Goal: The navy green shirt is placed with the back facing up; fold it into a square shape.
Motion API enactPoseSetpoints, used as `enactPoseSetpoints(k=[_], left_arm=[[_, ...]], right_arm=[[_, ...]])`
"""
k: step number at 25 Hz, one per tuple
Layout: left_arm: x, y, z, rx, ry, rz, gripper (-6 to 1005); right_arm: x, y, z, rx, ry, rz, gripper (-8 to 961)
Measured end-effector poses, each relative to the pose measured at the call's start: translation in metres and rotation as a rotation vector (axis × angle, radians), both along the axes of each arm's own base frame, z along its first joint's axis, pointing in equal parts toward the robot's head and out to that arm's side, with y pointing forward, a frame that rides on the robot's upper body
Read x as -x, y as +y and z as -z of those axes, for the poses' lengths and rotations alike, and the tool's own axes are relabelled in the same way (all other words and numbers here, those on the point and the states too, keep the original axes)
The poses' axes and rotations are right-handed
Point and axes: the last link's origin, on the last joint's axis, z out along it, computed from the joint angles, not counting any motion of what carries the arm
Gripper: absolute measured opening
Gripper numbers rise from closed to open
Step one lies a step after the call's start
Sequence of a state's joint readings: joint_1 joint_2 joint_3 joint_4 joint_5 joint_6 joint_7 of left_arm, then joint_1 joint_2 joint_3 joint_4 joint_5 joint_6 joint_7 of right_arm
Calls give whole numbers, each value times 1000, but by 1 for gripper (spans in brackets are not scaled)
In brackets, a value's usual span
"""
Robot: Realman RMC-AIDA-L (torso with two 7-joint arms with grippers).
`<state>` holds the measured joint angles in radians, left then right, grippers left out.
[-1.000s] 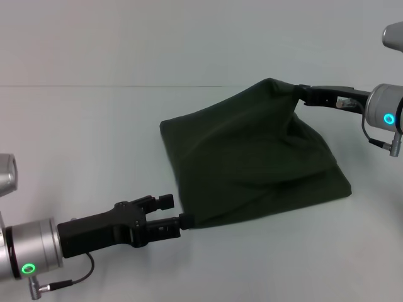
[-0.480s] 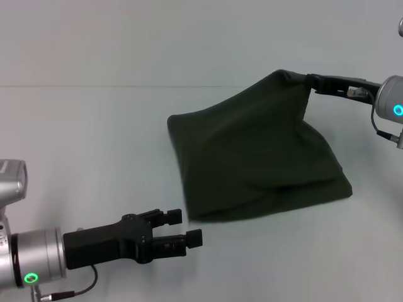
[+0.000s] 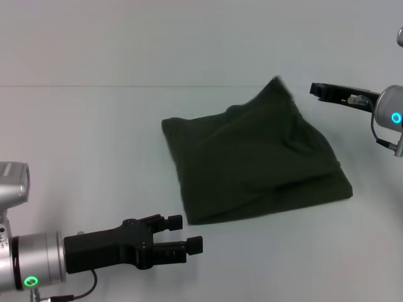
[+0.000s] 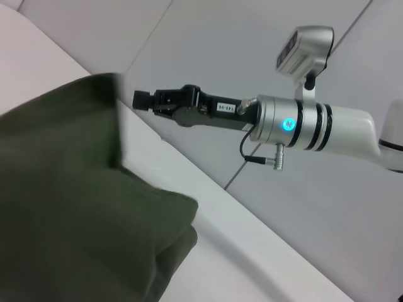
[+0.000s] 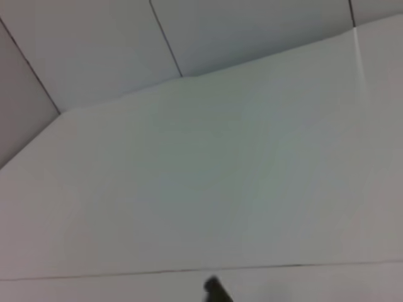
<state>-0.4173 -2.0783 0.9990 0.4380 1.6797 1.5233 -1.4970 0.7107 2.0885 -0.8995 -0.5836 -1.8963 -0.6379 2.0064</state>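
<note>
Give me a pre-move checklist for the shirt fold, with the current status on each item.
1. Left gripper clear of the navy green shirt: ok, open, on the near side of the table.
2. Right gripper clear of the cloth: ok, beside the far corner, apart from it.
3. Right fingers open: cannot tell.
4. Shirt lying flat: not ok, far corner peaks up and looks blurred.
5. Square shape: not ok, outline is skewed, creases on top.
6. Plain side up, no lettering showing: ok.
</note>
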Motion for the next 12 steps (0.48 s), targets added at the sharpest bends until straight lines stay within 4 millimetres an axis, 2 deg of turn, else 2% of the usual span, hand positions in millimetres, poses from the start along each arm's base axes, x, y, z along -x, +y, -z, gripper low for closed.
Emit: enactPoseSetpoints(k=[4, 9, 12], left_arm=[[0, 0, 0, -2, 1, 2, 934], [-1, 1, -1, -2, 0, 6, 934], [-1, 2, -2, -8, -7, 1, 934]], right_arm=[[-11, -3, -2, -18, 4, 37, 72], [-26, -8, -12, -63, 72, 96, 236], [-35, -19, -22, -67, 173, 99, 335]])
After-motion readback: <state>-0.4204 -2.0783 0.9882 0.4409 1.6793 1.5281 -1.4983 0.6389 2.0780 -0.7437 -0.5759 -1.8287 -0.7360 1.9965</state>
